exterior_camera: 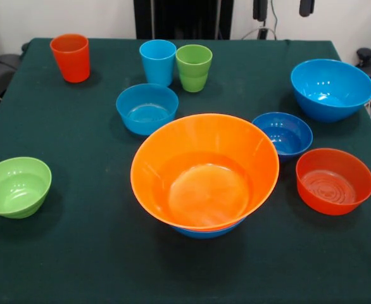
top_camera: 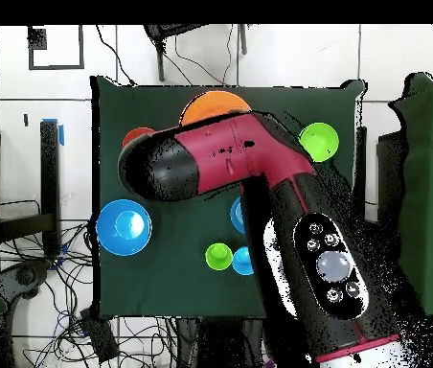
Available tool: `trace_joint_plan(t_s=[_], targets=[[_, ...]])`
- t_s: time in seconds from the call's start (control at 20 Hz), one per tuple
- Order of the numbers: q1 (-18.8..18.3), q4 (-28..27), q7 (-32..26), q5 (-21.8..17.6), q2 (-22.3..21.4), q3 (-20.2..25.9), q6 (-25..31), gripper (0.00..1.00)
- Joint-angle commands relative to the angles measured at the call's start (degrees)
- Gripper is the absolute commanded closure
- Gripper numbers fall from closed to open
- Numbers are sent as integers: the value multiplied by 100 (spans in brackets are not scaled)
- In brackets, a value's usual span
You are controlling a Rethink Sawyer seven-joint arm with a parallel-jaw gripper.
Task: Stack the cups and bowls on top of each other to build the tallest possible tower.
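Observation:
The tower [exterior_camera: 204, 171] stands at the table's middle: a wide yellow-orange bowl nested in a bright blue bowl [exterior_camera: 207, 232], of which only the bottom edge shows. The orange cup [exterior_camera: 70, 57], light blue cup [exterior_camera: 157, 61] and lime green cup [exterior_camera: 194, 67] stand upright at the far side. Single bowls stand apart: medium light blue [exterior_camera: 147, 108], large bright blue [exterior_camera: 331, 88], small dark blue [exterior_camera: 282, 133], orange [exterior_camera: 334, 180], lime green [exterior_camera: 16, 186]. My gripper [exterior_camera: 283, 8] shows only as two dark fingertips [exterior_camera: 259, 9] at the top edge, wide apart and empty, high above the table.
The table wears a dark green cloth [exterior_camera: 78, 253]. In the overhead view the red and black arm [top_camera: 230, 163] hangs over the table's middle and hides part of the tower [top_camera: 216, 103]. Cables lie on the floor beside the table [top_camera: 48, 278].

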Motion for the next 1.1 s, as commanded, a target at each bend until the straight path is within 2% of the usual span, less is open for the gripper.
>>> trace_joint_plan(t_s=[0.05, 0.5, 0.8, 1.1], targets=[[17, 1223, -52, -512, 135, -242, -848, 0], [-55, 1791, 137, -751, 252, -390, -1814, 0], [195, 1661, 325, -886, 550, -681, -2032, 0], [312, 1293, 302, -790, 1031, -743, -2008, 0]])
